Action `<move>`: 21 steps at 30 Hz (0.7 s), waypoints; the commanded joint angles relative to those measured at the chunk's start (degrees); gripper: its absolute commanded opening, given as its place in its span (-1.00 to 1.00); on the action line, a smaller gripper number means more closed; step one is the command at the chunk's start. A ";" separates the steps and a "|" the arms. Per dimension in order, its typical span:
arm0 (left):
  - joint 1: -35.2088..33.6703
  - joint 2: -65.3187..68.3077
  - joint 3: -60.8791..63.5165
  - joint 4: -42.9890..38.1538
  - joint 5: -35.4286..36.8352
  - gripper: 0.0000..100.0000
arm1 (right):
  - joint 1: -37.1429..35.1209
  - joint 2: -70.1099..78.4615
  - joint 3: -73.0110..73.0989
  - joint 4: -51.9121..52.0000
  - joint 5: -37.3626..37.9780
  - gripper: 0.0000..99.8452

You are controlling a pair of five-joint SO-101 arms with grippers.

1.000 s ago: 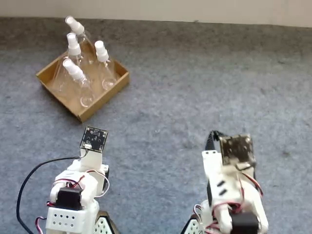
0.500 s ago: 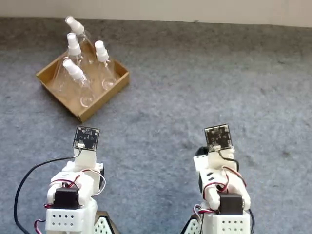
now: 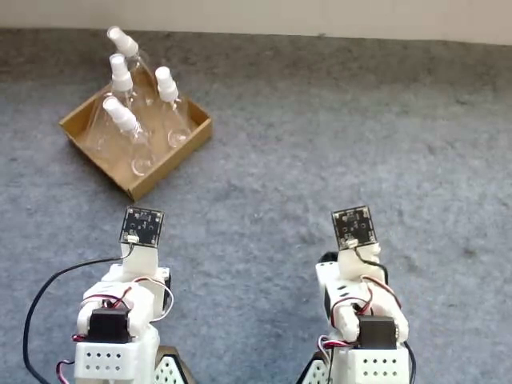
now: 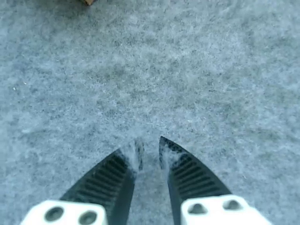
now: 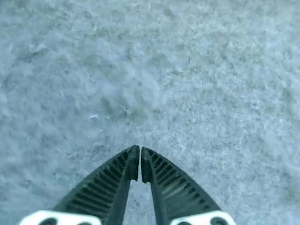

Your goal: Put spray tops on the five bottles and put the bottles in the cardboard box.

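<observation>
Grey carpet (image 3: 320, 144) beneath right gripper (image 5: 140, 161), newly tucked back, jaws together; left gripper (image 4: 151, 145) unmoved, jaws slightly apart.

The cardboard box (image 3: 172, 160) occupies the far left of the carpet (image 3: 336, 136). Bottles (image 3: 136, 148) fill it, and their spray tops (image 3: 166, 82) project above the rim. Bare carpet extends from the box to the left arm (image 3: 128, 304) and right arm (image 3: 356, 296), and across the centre and right.
</observation>
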 commanded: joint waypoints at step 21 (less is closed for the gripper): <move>-1.45 -0.92 1.27 0.18 12.48 -0.99 | 5.32 -0.57 6.11 6.99 -13.80 -0.98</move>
